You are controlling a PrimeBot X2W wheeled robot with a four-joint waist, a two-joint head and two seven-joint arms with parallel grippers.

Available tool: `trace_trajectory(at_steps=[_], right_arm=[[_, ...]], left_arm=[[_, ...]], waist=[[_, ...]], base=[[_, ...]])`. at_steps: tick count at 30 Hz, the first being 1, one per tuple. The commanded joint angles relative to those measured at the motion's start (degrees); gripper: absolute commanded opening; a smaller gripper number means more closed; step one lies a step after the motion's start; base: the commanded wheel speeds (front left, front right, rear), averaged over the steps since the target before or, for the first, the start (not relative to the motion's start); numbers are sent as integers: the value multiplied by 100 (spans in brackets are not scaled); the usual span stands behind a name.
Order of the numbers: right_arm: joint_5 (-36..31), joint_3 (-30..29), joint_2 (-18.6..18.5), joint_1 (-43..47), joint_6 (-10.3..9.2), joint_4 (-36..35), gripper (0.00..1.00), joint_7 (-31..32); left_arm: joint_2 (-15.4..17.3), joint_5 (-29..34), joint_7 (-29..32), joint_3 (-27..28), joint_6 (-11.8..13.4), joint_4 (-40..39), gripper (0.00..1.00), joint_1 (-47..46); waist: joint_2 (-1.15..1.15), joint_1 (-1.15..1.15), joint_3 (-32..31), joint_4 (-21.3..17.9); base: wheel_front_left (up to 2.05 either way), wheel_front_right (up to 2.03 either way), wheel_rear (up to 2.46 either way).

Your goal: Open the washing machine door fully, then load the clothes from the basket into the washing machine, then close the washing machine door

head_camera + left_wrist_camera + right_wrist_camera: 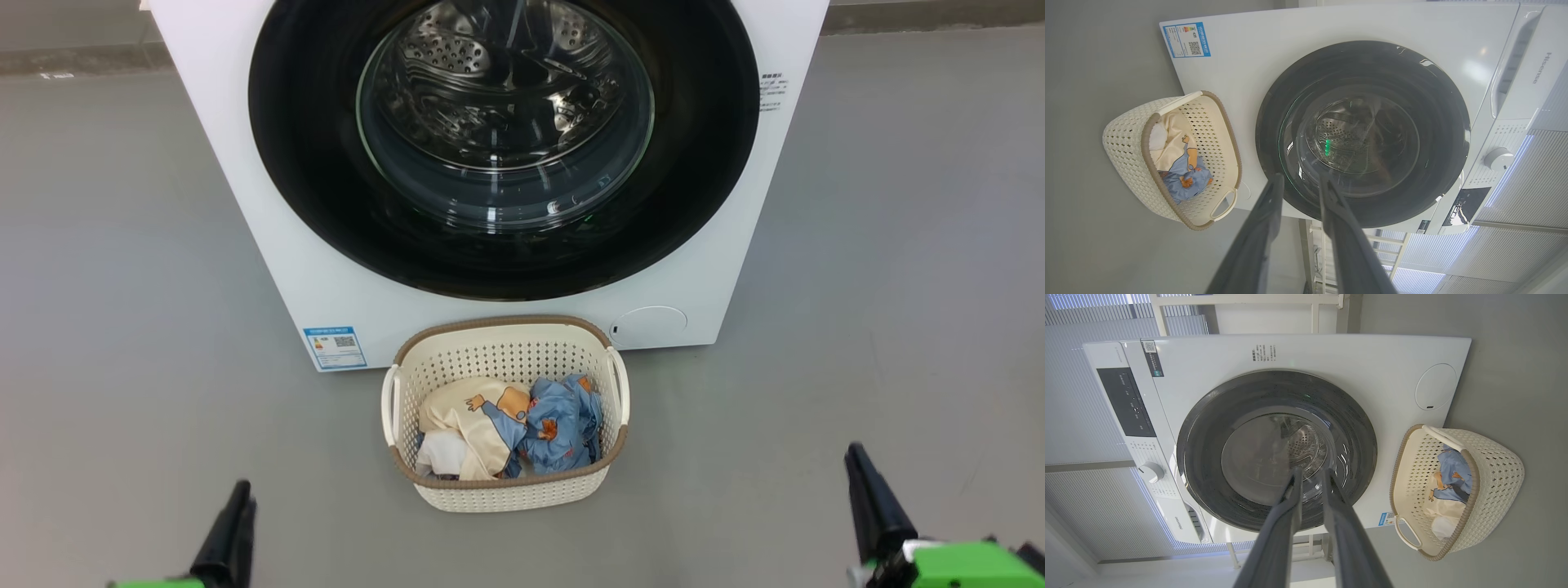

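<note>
The washing machine door (504, 131) is shut flush on the washing machine (245, 180), seen from above. Why park the basket (506, 490) right under it?

— Short carry, I'd guess. It sits on the floor (122, 343) just in front of the machine, with the clothes (522, 425) heaped inside, blue print over cream. Nothing is loaded yet.

And the arms?

— Low and wide apart, left gripper (242, 494) and right gripper (856, 454) on either side of the basket and well clear of it. I'd call that a ready stance, leaving the door room to swing.

From the left wrist?

— The left gripper (1302, 181) points at the door (1363, 134) from well back. Its jaws are parted with nothing between them. The basket (1126, 143) lies off to one side, the clothes (1180, 159) showing through its mouth.

Right wrist?

— Much alike: the right gripper (1312, 472) is aimed at the door (1278, 453) glass, not touching. Its jaws are released too, with only a narrow gap, and empty. The basket (1494, 465) sits against the machine's front.

So opening comes first?

— I'd say so. I can't make out a handle, so I can't tell which edge to pull.
</note>
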Motion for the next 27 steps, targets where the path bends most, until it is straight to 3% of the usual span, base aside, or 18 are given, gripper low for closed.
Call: trace_trajectory(at_steps=[1,8,12,27], right_arm=[[-1,3,5,15,0,13,100,0],[-92,77,-7,-74,1,-39,100,-51],[-176,131,-29,-124,1,-65,100,-102],[-683,402,-188,-339,2,-80,100,-385]], left_arm=[[-8,0,-1,-3,0,18,100,19],[4,58,-69,-23,-1,-69,100,-33],[26,113,-128,-53,-2,-121,100,-54],[208,486,-418,-282,-4,-243,100,-181]], waist=[[0,0,0,0],[0,13,-10,0],[0,1,2,-2],[0,0,15,-14]], base=[[0,0,0],[0,0,0],[0,0,0],[0,0,0]])
